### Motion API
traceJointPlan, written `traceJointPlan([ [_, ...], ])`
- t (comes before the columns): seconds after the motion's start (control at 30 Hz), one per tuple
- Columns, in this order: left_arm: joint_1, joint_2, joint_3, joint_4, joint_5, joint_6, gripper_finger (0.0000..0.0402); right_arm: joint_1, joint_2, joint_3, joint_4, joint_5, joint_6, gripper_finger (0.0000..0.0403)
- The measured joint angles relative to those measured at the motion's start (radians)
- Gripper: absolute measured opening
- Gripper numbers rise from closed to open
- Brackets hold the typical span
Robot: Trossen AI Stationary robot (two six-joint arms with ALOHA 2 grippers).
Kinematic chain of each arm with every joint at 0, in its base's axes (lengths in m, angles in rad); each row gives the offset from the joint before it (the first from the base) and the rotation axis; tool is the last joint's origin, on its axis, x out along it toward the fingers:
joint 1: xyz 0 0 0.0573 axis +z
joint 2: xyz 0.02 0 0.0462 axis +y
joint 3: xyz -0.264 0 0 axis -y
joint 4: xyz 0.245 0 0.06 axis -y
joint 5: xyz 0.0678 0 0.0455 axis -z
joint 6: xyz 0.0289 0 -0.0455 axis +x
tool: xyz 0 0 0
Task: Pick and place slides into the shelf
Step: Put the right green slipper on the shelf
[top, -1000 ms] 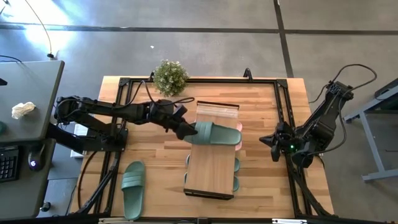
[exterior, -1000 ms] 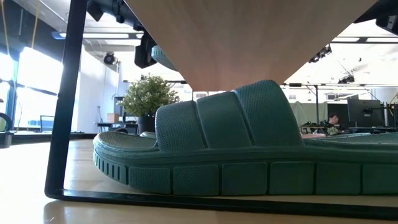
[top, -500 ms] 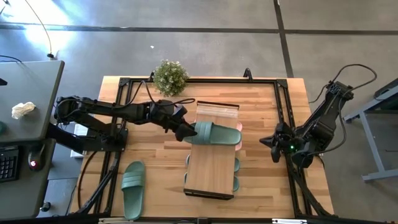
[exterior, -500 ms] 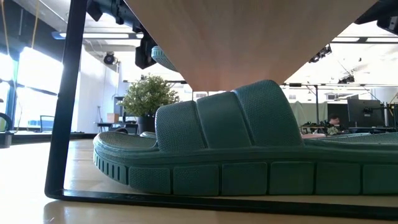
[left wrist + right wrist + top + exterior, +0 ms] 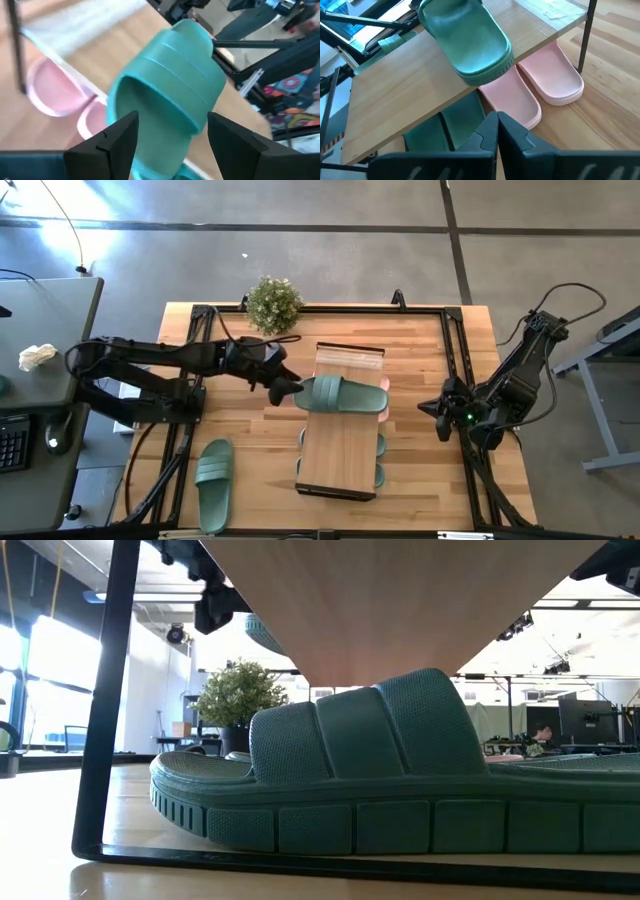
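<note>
pink slides [image 5: 540,90] — heels sticking out from under the shelf [image 5: 420,90] plank | green pair [image 5: 455,125] beneath — toes and heels peeking out | low view: near slide [image 5: 400,780] running off the right edge

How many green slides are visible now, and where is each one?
4. One soft sage-green slide lies on the light-wood shelf's top; two lie under it, partly hidden; one lies on the table by the left arm's base.
</note>
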Motion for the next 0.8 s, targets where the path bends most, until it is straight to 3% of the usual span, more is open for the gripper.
traceJointPlan([
  [0.13, 0.0, -0.066, 0.0, -0.087, -0.048, 0.14, 0.0221, 0.0, 0.0, 0.0, 0.0, 0.007, -0.046, 0.0],
  [0.3, -0.004, -0.119, 0.0, -0.19, -0.065, 0.591, 0.0221, 0.0, 0.0, 0.0, -0.007, 0.056, -0.134, 0.0],
  [0.43, -0.014, -0.093, -0.001, -0.282, -0.094, 0.799, 0.0221, 0.0, 0.0, 0.0, -0.011, 0.099, -0.218, 0.0],
  [0.57, -0.013, -0.043, -0.018, -0.32, -0.109, 0.916, 0.0221, 0.0, 0.0, 0.0, -0.016, 0.114, -0.265, 0.0],
  [0.8, -0.014, 0.018, -0.028, -0.257, -0.068, 0.97, 0.022, 0.0, 0.001, 0.0, -0.022, 0.13, -0.258, 0.0],
])
